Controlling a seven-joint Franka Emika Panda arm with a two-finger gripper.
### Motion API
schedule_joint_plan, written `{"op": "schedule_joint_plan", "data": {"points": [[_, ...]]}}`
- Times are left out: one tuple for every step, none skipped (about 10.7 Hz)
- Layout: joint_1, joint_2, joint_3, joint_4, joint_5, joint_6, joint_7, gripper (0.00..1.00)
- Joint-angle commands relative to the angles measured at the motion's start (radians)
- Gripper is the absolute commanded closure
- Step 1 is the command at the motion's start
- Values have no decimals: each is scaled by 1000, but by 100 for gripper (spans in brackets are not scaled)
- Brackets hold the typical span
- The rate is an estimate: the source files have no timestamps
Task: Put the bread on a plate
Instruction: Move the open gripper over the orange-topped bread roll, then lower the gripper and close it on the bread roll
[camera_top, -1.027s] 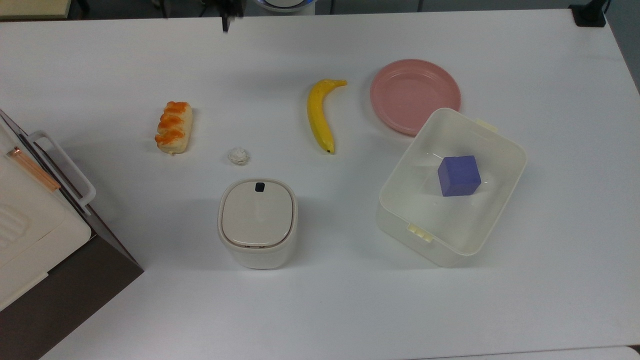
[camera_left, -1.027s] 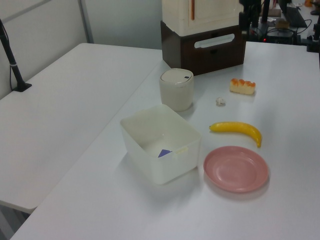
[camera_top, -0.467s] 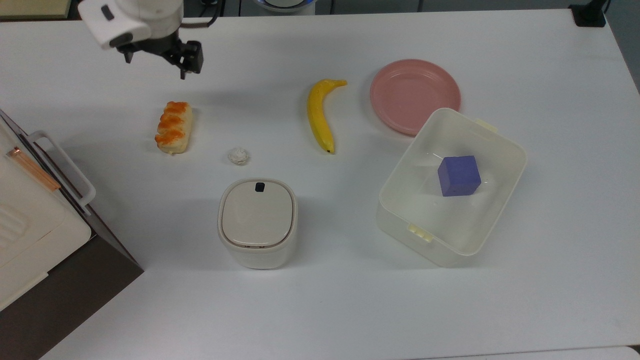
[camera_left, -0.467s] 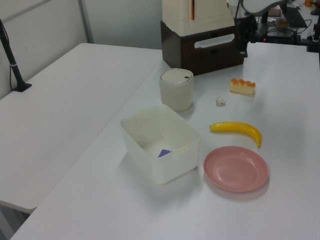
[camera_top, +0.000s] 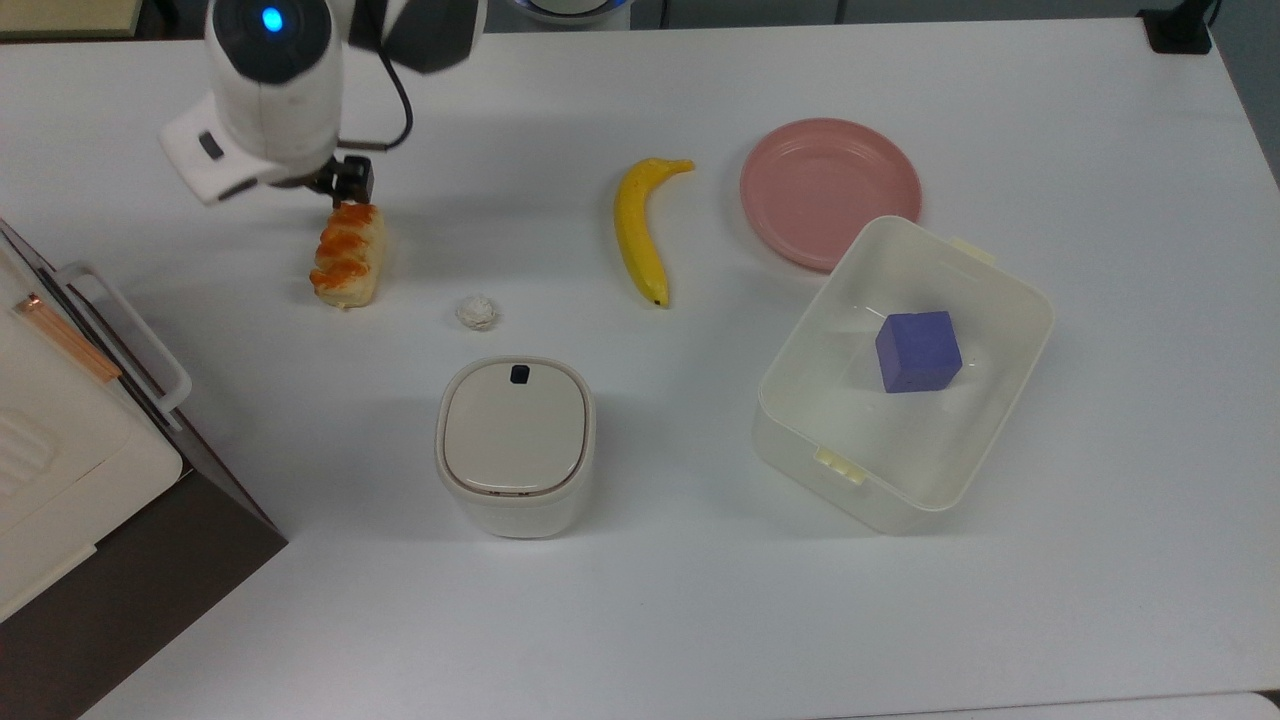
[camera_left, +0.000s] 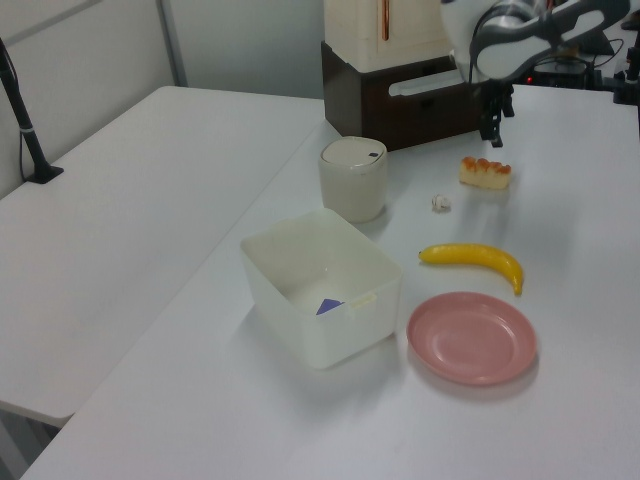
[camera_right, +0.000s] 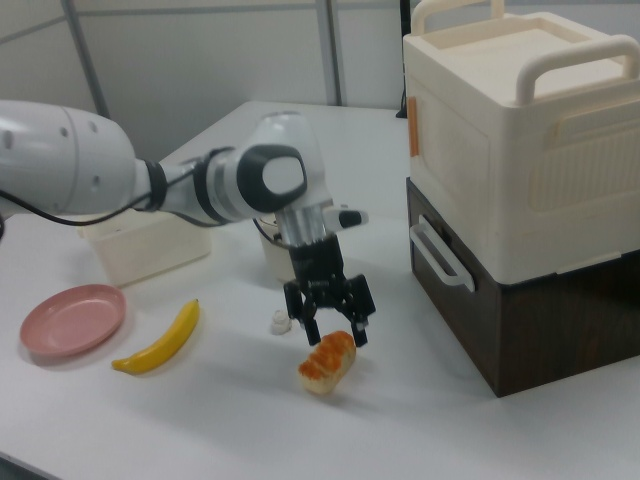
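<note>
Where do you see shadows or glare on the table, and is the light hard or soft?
Top view: soft, even light; faint blurred shadows beside the tub and the lidded bin. Left view: the table looks pale and washed out. Right view: a soft shadow under the bread, below the gripper.

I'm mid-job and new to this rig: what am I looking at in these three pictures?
A white robot arm ends in a two-finger pincer; the right view shows it open, just above the bread, holding nothing. The top view looks down on the table; the left and right views see it from opposite ends. Also on the table: a pink plate, a banana, a clear tub holding a purple block, a lidded white bin and a cream-and-brown cabinet.
</note>
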Motion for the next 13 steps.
{"op": "schedule_joint_plan", "data": {"points": [[-2,49,19,-4,-27,59,-9,0],[-2,57,33,-5,-25,71,-6,0],[-3,66,47,-3,-25,82,-4,0],[-3,63,48,2,-24,82,-4,0],[-3,60,48,2,-21,81,-3,0],[-2,60,50,3,-21,81,-3,0],[-2,53,50,3,-21,74,-3,0],[-2,37,51,11,-19,70,-4,0],[-3,30,51,21,-15,70,-6,0],[-3,25,51,23,-15,68,-6,0],[-2,31,51,19,-15,70,-4,0],[-2,42,56,11,-15,71,-6,0],[3,72,67,12,-15,71,-4,0]]}}
